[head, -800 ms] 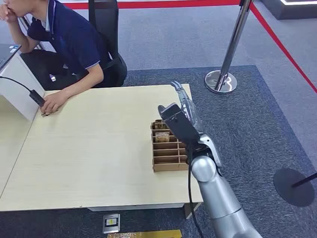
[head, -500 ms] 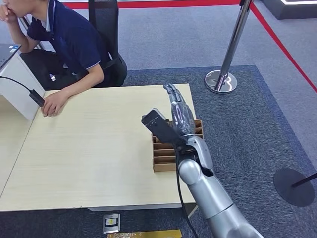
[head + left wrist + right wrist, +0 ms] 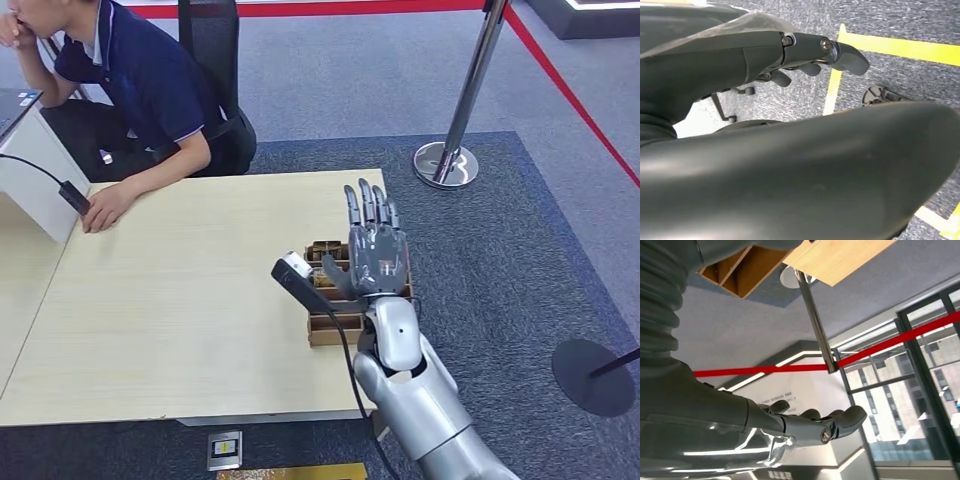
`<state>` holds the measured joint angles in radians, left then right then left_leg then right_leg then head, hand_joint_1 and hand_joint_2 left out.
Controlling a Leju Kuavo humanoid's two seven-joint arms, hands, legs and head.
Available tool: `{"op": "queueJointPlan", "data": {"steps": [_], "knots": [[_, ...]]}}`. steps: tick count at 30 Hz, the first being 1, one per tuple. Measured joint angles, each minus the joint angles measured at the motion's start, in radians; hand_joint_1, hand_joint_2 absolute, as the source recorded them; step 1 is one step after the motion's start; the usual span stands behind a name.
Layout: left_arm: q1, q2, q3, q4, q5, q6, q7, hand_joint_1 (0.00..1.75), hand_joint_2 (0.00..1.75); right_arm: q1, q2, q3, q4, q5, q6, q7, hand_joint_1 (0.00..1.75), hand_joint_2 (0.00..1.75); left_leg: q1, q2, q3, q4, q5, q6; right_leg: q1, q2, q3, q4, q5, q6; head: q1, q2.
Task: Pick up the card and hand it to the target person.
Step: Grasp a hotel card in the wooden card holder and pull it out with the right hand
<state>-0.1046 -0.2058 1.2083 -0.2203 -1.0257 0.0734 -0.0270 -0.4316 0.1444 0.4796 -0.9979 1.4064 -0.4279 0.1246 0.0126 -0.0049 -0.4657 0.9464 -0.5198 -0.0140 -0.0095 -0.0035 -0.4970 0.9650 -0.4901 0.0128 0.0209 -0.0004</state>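
A brown slotted holder (image 3: 329,322) stands near the table's right edge, with cards (image 3: 328,246) upright in its far slots. My right hand (image 3: 375,250) hovers over the holder, its back turned toward me, fingers straight and apart, holding nothing. The right wrist view shows the same hand (image 3: 810,425) flat and bare, with the holder (image 3: 742,267) behind it. My left hand (image 3: 791,50) hangs beside my body over the carpet, fingers stretched out and empty. The person (image 3: 143,80) sits at the table's far left corner, one hand (image 3: 106,208) resting on the tabletop.
The light wooden table (image 3: 189,300) is bare between the holder and the person. A white box (image 3: 30,185) with a black cable sits at the left edge. A chrome stanchion (image 3: 447,160) with red tape stands beyond the far right corner, a black chair (image 3: 211,40) behind the person.
My right hand has stayed over the holder and turned from edge-on to its back toward me. The person and the holder have stayed put.
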Motion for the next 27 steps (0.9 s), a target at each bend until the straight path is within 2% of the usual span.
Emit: {"op": "queueJointPlan", "data": {"steps": [4,12,13,16,17,19,27], "knots": [[-0.001,0.0,0.0,0.0,-0.001,-0.003,-0.003,0.0,0.0,-0.001,-0.002,0.016,0.02,0.036,0.021,-0.023,0.0,1.75,0.0,0.0,0.0,0.0,0.0,0.0,0.0,0.0,0.0,0.0,0.0,0.0,0.0,0.0],[-0.001,0.0,0.0,0.0,0.004,-0.003,-0.005,0.0,0.0,-0.002,0.001,0.025,0.047,-0.063,0.045,-0.14,0.0,1.75,0.0,0.0,0.0,0.0,0.0,0.0,0.0,0.0,0.0,0.0,0.0,0.0,0.0,0.0],[-0.001,0.0,0.0,0.0,0.005,-0.003,-0.005,0.0,0.0,-0.002,0.002,0.025,0.05,-0.071,0.048,-0.143,0.23,1.75,0.0,0.0,0.0,0.0,0.0,0.0,0.0,0.0,0.0,0.0,0.0,0.0,0.0,0.0],[-0.001,0.0,0.0,0.0,0.006,-0.004,-0.005,0.0,0.0,-0.003,0.004,0.025,0.06,-0.092,0.052,-0.146,1.28,1.75,0.0,0.0,0.0,0.0,0.0,0.0,0.0,0.0,0.0,0.0,0.0,0.0,0.0,0.0],[-0.001,0.001,0.0,0.0,0.006,-0.004,-0.005,0.0,0.0,-0.004,0.005,0.025,0.065,-0.097,0.051,-0.146,1.43,1.75,0.0,0.0,0.0,0.0,0.0,0.0,0.0,0.0,0.0,0.0,0.0,0.0,0.0,0.0],[-0.001,0.001,0.0,0.001,0.006,-0.004,-0.005,0.0,0.0,-0.007,0.006,0.025,0.078,-0.109,0.049,-0.146,1.5,1.75,0.0,0.0,0.0,0.0,0.0,0.0,0.0,0.0,0.0,0.0,0.0,0.0,0.0,0.0],[-0.001,0.002,0.0,0.003,0.002,-0.005,-0.005,0.0,0.0,-0.011,0.008,0.021,0.133,-0.13,0.042,-0.138,1.36,1.75,0.0,0.0,-0.001,0.0,0.0,0.0,0.0,0.0,0.0,0.0,0.0,0.0,0.0,0.0]]}}
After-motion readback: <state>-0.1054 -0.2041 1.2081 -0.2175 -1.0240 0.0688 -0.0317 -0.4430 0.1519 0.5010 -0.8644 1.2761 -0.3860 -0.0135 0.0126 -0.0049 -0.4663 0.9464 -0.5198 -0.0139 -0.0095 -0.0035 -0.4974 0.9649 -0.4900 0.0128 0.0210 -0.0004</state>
